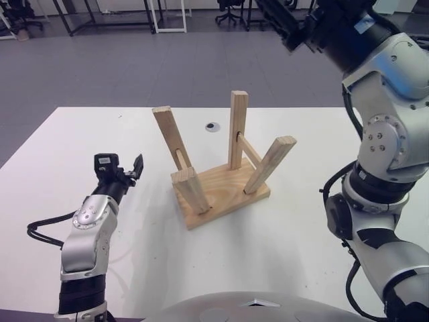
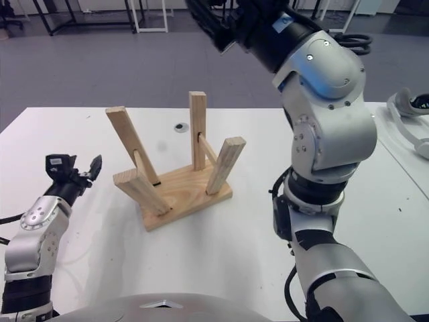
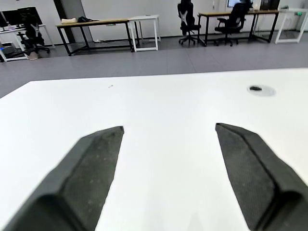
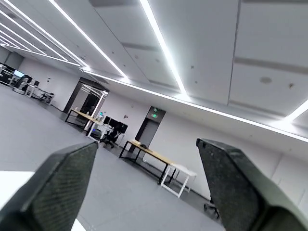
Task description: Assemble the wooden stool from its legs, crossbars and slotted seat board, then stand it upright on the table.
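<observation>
The wooden stool (image 1: pixel 221 191) lies upside down on the white table (image 1: pixel 301 255), its seat board flat near the middle. The legs (image 1: pixel 237 129) stick upward, some leaning outward, with crossbars (image 1: pixel 249 151) between them. My left gripper (image 1: pixel 122 166) hovers low over the table to the left of the stool, a short gap away. It is open, and nothing sits between its fingers (image 3: pixel 98 159). My right gripper (image 4: pixel 147 143) is raised high above the table's far side, well above the stool. It points out into the room and is open and empty.
A small round cable hole (image 1: pixel 213 126) sits in the table behind the stool. A white headset-like object (image 2: pixel 414 115) lies on a neighbouring surface at the far right. Bare table surrounds the stool. Desks and chairs stand in the room beyond.
</observation>
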